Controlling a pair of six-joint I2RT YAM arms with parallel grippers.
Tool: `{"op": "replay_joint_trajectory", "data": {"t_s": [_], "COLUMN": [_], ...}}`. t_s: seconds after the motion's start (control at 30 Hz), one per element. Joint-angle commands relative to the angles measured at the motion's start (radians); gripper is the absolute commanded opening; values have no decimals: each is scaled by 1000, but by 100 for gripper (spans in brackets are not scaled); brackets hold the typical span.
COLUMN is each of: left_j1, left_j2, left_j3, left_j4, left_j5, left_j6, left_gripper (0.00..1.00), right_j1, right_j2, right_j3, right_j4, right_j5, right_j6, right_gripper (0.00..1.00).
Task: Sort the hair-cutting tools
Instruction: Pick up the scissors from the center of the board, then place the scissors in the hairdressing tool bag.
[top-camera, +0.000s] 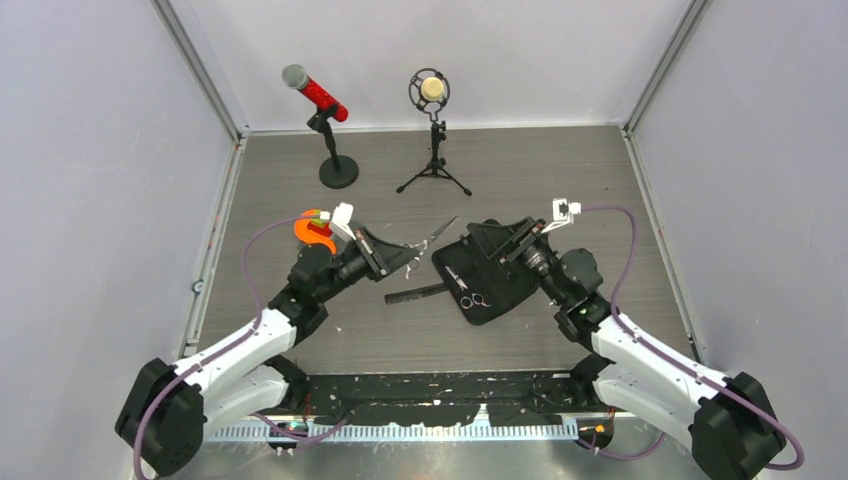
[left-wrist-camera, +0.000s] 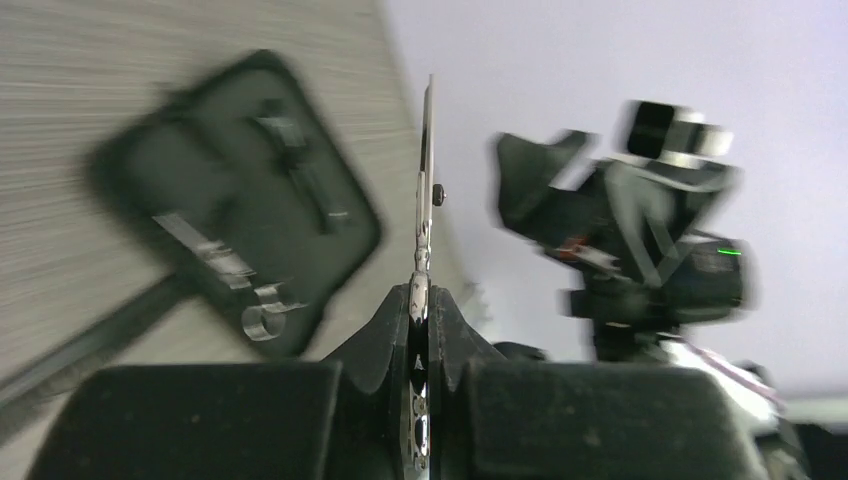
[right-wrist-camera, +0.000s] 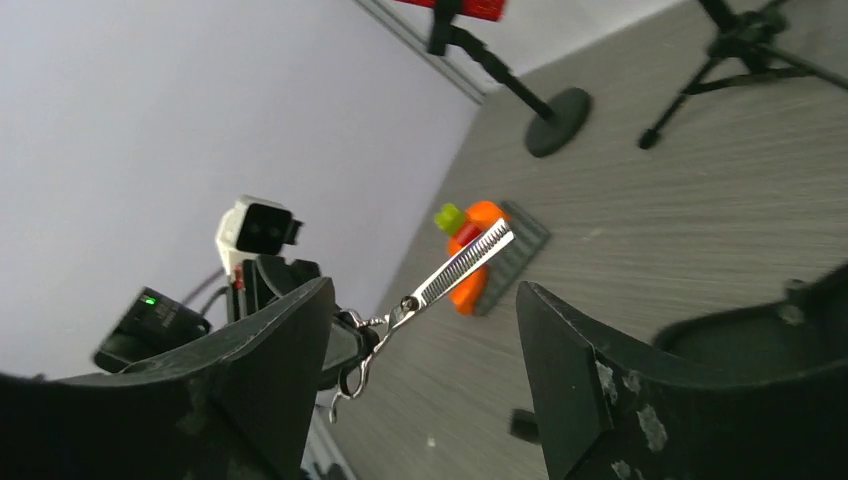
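Left of the black zip case (top-camera: 505, 285), the left gripper (top-camera: 403, 262) is clenched on the handle end of thinning scissors (top-camera: 440, 232). They are held off the bench (top-camera: 560, 180), blades pointing toward the case. A black comb (top-camera: 415, 294) lies on the bench, reaching the case's left edge. Another pair of scissors (top-camera: 473, 299) rests inside the case. Over the case's far end, the right gripper (top-camera: 492, 240) is released and grasps nothing.
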Motion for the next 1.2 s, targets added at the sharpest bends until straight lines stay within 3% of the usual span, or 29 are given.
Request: {"op": "replay_joint_trajectory", "data": {"t_s": [0.0, 0.13, 0.2, 0.43, 0.73, 1.03, 1.17], "left_j1": [138, 265, 319, 427, 445, 449, 454], "left_j2": [-39, -48, -47, -103, -168, -198, -201], "left_j3": [64, 118, 141, 164, 159, 173, 179], "left_j4": [-399, -688, -775, -929, -1027, -1074, -1084], "left_j5": [45, 54, 65, 92, 83, 64, 64], "left_j6": [202, 344, 395, 489, 544, 571, 578], "left_gripper": [0, 0, 0, 0, 0, 0, 0], "right_j1": [-3, -3, -3, 29, 101, 141, 180], "right_j2": [-30, 82, 167, 525, 879, 1034, 1050], "right_j3": [181, 333, 392, 578, 842, 916, 915], "right_j4": [-584, -912, -973, -980, -990, -1011, -1027], "right_j5": [122, 129, 65, -83, -47, -27, -35], "right_j6": [-307, -477, -525, -607, -636, -658, -685], "right_gripper": [79, 81, 81, 80, 77, 70, 59]}}
